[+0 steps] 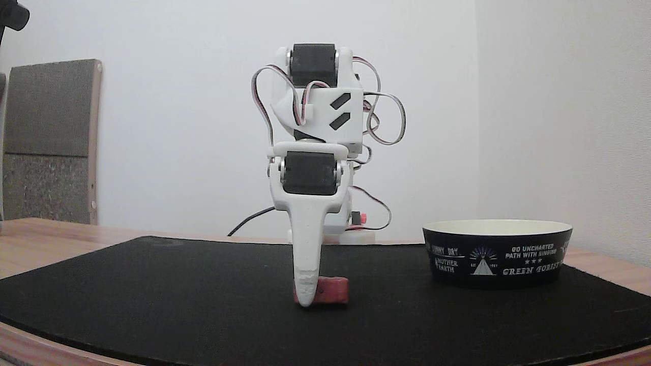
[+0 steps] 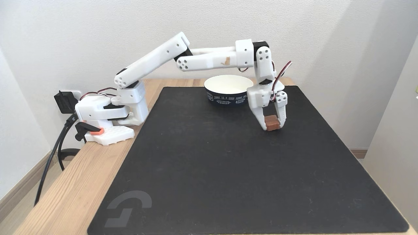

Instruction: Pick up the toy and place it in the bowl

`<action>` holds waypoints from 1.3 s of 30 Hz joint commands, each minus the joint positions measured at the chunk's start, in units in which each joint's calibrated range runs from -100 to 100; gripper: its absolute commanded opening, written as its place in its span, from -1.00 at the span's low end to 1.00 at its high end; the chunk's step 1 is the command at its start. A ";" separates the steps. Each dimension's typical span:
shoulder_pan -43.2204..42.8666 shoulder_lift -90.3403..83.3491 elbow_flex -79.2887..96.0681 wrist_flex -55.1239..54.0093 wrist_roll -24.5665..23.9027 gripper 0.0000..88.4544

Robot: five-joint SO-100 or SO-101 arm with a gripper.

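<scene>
Jaws closed round toy [image 2: 271,123] on mat [image 2: 209,169], bowl [image 2: 228,91] near, mat edges far

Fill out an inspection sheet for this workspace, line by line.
Surface: black mat on a wooden table.
Job's things: toy on the mat between the fingers; bowl upright on the mat, apart from the toy.
Clutter: nothing seen.
Grippers: gripper pointing down, fingers on both sides of the toy, which sits at mat level.
Cables: servo wires loop at the wrist; black cable hangs off the table edge.
Surroundings: white walls; grey panel leaning behind.
</scene>
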 commanded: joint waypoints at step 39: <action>-15.71 -70.58 71.75 -25.88 -6.08 -0.87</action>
